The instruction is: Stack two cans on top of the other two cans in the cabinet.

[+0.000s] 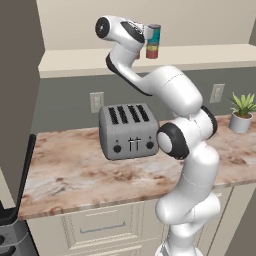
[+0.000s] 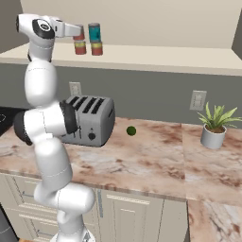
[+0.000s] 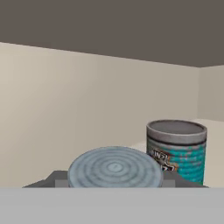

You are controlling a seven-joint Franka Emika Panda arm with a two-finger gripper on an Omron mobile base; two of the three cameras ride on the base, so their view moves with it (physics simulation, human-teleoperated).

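Note:
In the cabinet [image 2: 165, 57], a teal-blue can [image 2: 94, 32] stands on top of a red can [image 2: 97, 48] with a yellow-green band. Just left of that pair, my gripper [image 2: 77, 31] is shut on another red can [image 2: 81, 33], held directly above a fourth red can [image 2: 80, 47] on the shelf board. I cannot tell if those two touch. In the hand view the held can's grey ribbed top [image 3: 114, 168] sits between my fingertips, with the teal-blue can [image 3: 177, 151] to its right. From the left base view, the teal-blue can [image 1: 155, 33] on its red can [image 1: 152, 51] shows beside my hand.
On the marble counter [image 1: 75, 175] below the shelf stand a grey toaster [image 1: 127, 131], a potted plant [image 2: 215, 125] at the right, and a small green ball [image 2: 131, 130]. A dark stove [image 1: 10, 225] lies at the far left. Drawer fronts run under the counter.

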